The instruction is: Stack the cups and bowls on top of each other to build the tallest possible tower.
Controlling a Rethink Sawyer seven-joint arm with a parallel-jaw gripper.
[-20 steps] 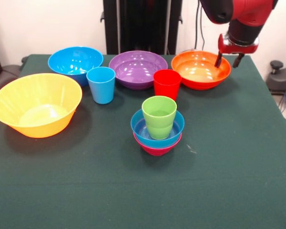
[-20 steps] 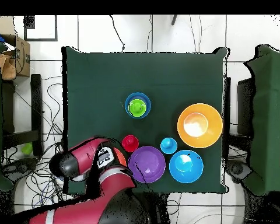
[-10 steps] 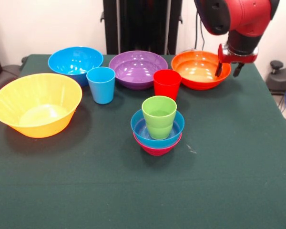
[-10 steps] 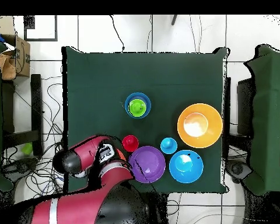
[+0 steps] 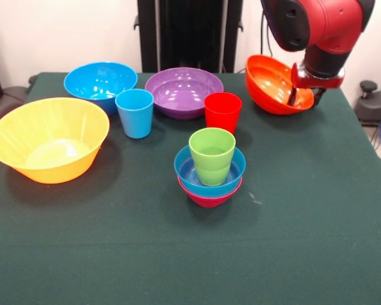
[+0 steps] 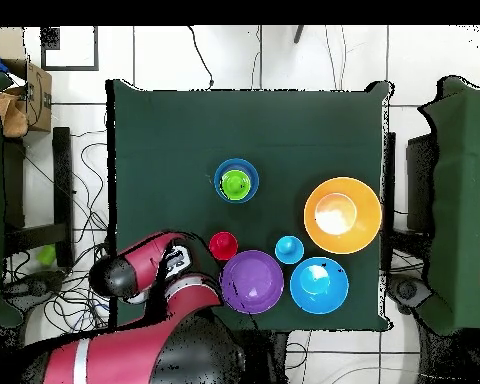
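Six bowls (image 5: 182,91), three cups (image 5: 134,112); tool (image 5: 302,91) tips one.

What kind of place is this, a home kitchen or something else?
Probably a robotics lab or test room, not a kitchen. A red robot arm works over a green cloth table set with plastic bowls and cups, cables lie across a tiled floor, and a cardboard box stands nearby.
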